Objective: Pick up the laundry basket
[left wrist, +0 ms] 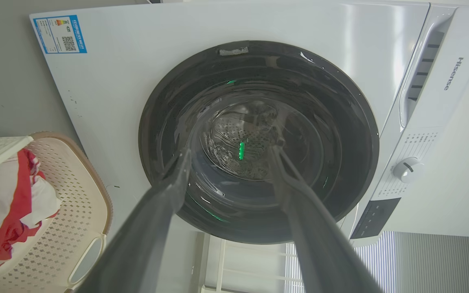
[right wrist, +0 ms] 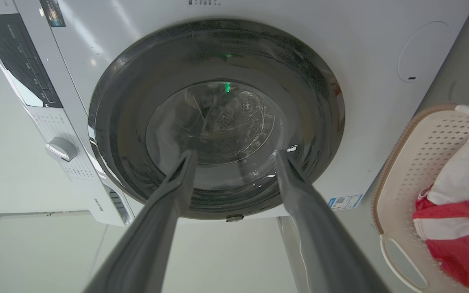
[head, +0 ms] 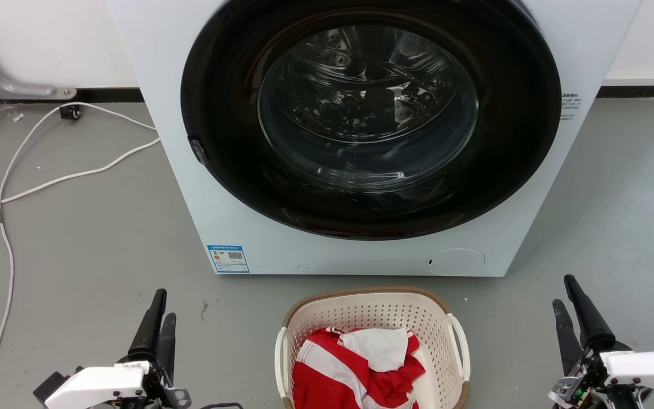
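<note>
- The left gripper [head: 165, 304] is held well above the floor with its two fingers spread apart, and nothing is between them.
- The right gripper [head: 562, 291] is also spread, and nothing is held by it.
- The laundry basket [head: 361, 315] stands on the floor between the two grippers: to the right of the left gripper and to the left of the right one, well apart from both.
- Ahead of both grippers, past the fingertips, the washing machine [head: 191, 170] is seen with its round door closed; the far rim of the basket is near its front.
- A red and white cloth [head: 355, 363] lies inside the basket and is heaped toward the robot.
- The step in hand is judged to be the approach, since no part of the basket is touched yet.
- A white handle is seen on each side: the left handle [head: 280, 355] faces the left gripper and the right handle [head: 462, 346] faces the right gripper.
- For a good lift, each gripper should be brought inward to its own handle, and both should be closed at about the same time.
- The lift should be made level, so that the cloth is not spilled, and the basket should be kept off the front of the machine.
</note>
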